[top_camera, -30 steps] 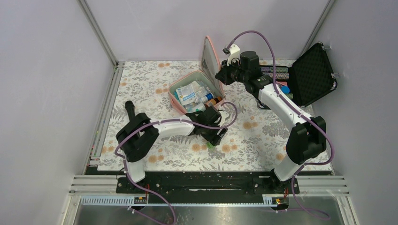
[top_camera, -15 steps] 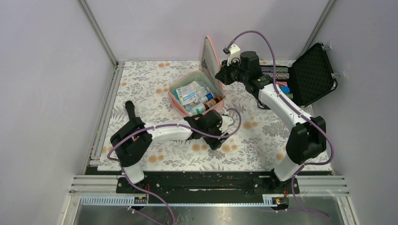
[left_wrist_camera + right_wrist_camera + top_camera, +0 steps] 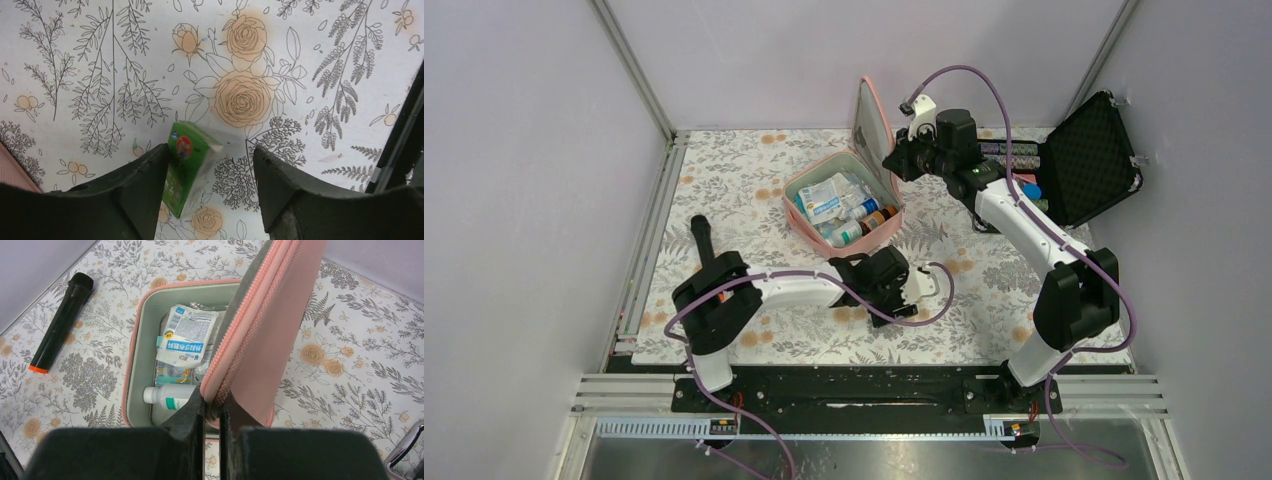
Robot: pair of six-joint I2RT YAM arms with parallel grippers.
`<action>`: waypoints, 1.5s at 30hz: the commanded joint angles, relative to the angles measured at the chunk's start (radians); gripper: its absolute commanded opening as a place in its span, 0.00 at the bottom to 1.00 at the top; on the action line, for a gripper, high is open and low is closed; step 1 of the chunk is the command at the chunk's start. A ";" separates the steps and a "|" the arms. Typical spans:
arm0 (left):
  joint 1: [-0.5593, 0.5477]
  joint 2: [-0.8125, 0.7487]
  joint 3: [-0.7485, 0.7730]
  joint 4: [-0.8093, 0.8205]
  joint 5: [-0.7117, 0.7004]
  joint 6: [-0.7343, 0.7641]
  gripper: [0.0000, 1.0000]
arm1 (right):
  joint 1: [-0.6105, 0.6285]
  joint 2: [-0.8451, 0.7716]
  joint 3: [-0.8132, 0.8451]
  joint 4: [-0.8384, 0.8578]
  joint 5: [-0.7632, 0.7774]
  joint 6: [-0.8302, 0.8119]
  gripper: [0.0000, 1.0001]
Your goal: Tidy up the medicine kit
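My left claw [image 3: 210, 156] hangs over the near middle of the desk [image 3: 320, 45], fingers pointing down at the flowered cloth. It is spread wide and holds nothing. Between its fingers [image 3: 142, 185] a small green box [image 3: 192, 170] lies flat on the cloth, its red and white mark facing up. The box sits close against the finger on the left of my wrist view. Part of it is hidden behind that finger, so I cannot tell whether the two touch. The other finger is well clear of it.

My right claw [image 3: 212, 402] reaches to the far side of the desk and is pinched tight on the zip edge of the lid [image 3: 265, 340] of the medicine kit [image 3: 131, 365]. The lid stands upright. The kit itself, a pink soft pouch with pale grey lining, sits open on the cloth at the far middle of the desk, just beyond my left claw. Inside it I see a white packet [image 3: 187, 337] with blue print lying on top and a white bottle [image 3: 167, 397] with a green label on its side, among other small things I cannot make out.

A black stick [image 3: 60, 322] with an orange end lies on the cloth to the left of the kit, apart from it. A black case [image 3: 1089, 160] stands open at the far right corner.
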 commanded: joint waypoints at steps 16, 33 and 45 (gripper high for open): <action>0.070 0.072 0.274 -0.327 0.265 0.241 0.58 | 0.004 -0.006 -0.020 -0.031 -0.002 0.015 0.00; 0.066 0.159 0.255 -0.234 0.234 0.080 0.60 | 0.004 0.016 -0.013 -0.031 -0.014 0.017 0.00; 0.051 0.101 0.227 -0.216 0.231 0.061 0.60 | 0.004 0.014 -0.017 -0.031 -0.013 0.015 0.00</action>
